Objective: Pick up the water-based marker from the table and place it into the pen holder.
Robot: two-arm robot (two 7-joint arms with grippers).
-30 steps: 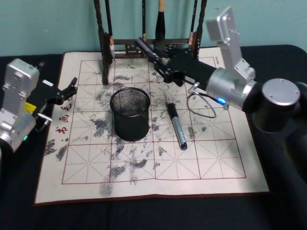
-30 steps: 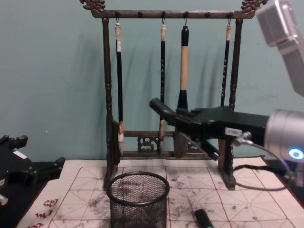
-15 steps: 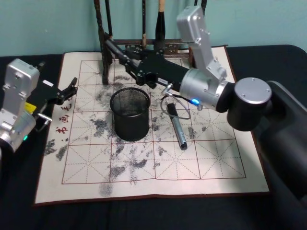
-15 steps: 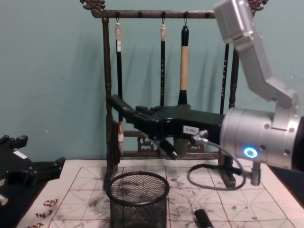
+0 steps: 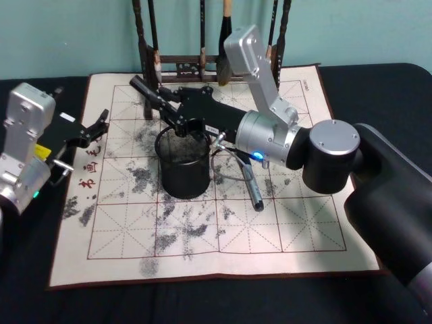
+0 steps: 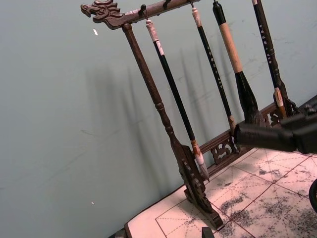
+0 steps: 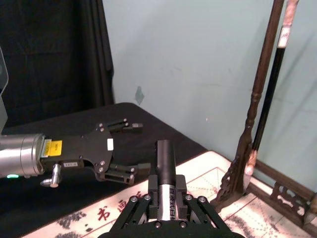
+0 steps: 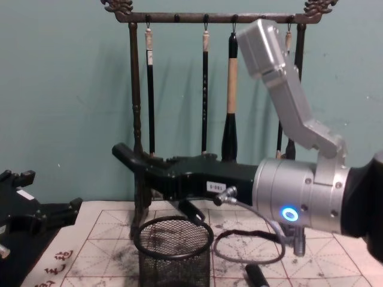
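The water-based marker (image 7: 166, 158) looks light, stiff and slick; my right end effector (image 7: 166, 196) pinches its barrel above the pen holder (image 5: 182, 177). My left end effector (image 5: 94, 127) rests spread at the left edge of the counter (image 5: 202, 300).

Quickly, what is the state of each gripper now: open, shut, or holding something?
The left gripper is open and holds nothing.
The right gripper is shut on the marker, above the pen holder.
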